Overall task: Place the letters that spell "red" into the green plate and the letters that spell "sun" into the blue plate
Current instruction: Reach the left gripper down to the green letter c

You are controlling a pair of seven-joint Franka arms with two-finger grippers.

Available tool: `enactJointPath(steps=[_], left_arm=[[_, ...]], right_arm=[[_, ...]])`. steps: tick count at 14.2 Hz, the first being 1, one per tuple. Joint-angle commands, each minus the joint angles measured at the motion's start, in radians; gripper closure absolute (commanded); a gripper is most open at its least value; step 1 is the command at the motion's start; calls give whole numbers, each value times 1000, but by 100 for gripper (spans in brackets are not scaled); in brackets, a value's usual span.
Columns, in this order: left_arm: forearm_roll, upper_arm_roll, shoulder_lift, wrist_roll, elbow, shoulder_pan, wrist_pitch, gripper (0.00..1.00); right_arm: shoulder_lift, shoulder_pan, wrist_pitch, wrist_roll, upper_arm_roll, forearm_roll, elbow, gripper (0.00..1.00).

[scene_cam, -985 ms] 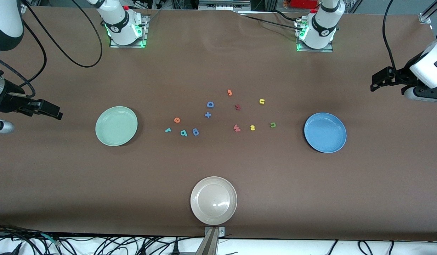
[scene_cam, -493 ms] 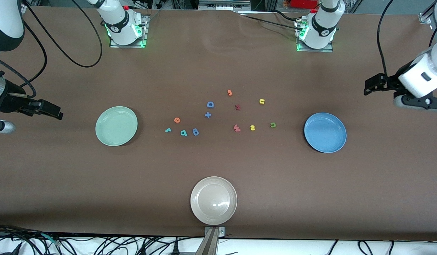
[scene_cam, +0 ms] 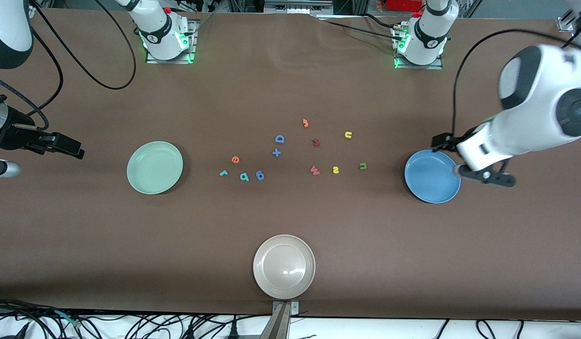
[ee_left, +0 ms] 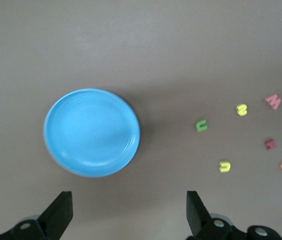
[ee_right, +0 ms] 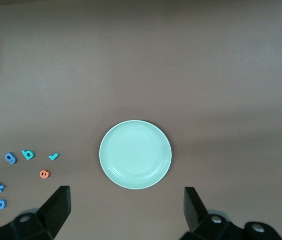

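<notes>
Now the left pincer point(scene_cam: 440, 140) hangs with its fingers spread apart and empty over the blue plate point(scene_cam: 432, 176); its fingertips are mostly hidden under the arm. Toward mid-surface point(scene_cam: 290, 221) lie the green n point(scene_cam: 363, 165), yellow s point(scene_cam: 336, 170) and yellow u point(scene_cam: 348, 135), with red letters just beside them. At the other end the right pincer point(scene_cam: 78, 151) waits, spread and empty, near the green plate point(scene_cam: 155, 167); the teal r point(scene_cam: 223, 173), orange e point(scene_cam: 235, 159) and teal d point(scene_cam: 244, 177) lie between the plates.

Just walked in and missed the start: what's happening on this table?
Nothing has been sorted yet. The green plate and blue plate hold no letters; the teal r, orange e, teal d, yellow s, yellow u and olive n lie on the table between them. The left end effector is open over the blue plate's rim. The right end effector waits open beside the green plate.
</notes>
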Motion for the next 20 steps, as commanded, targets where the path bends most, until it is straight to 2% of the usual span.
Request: enactJointPath(steps=[1, 5, 8, 13, 15, 20], left_arm=[[-28, 9, 63, -95, -2, -62, 70, 0], [-31, 9, 69, -262, -146, -142, 247, 0], [-28, 3, 66, -368, -297, -213, 463, 0], [-17, 3, 103, -390, -455, -237, 721, 0], [-24, 3, 129, -427, -481, -262, 809, 0], [-14, 3, 193, -478, -476, -293, 867, 1]], right_arm=[[-6, -3, -2, 6, 5, -12, -18, 0], [-6, -2, 8, 8, 5, -10, -30, 0], [-8, -2, 5, 8, 5, -15, -32, 0], [-8, -2, -1, 8, 5, -15, -38, 0], [-8, -2, -3, 8, 5, -15, -38, 0], [-6, 12, 14, 9, 8, -15, -45, 0]])
